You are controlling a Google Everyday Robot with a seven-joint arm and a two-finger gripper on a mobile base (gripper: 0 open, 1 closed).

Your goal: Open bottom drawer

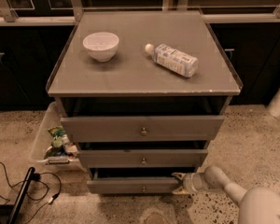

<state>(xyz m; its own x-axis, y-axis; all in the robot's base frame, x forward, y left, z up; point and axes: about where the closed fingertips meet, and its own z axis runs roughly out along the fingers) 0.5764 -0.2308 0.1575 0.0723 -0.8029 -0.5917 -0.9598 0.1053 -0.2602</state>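
**Bottom drawer already pulled open, hand at its right end**

The slim grey bottom drawer (130, 185) sits lowest of three in the grey cabinet (140, 80), just above the speckled floor (252, 139). Its front stands forward of the cabinet body, and a dark strip shows above it, under the middle grey drawer (112, 158). I judge the opening as mostly done. The shallow box behind the front is partly exposed, so most of the pull outward is already done. The small round metal knob (143, 189) at the centre of the front is untouched.

The robot's pale hand (179, 184) comes in low from the cabinet's front right corner on a white arm (233, 194). Its tip lies against the right end of the bottom drawer's front, well away from the knob. It is open and has released that edge; it carries nothing loose.
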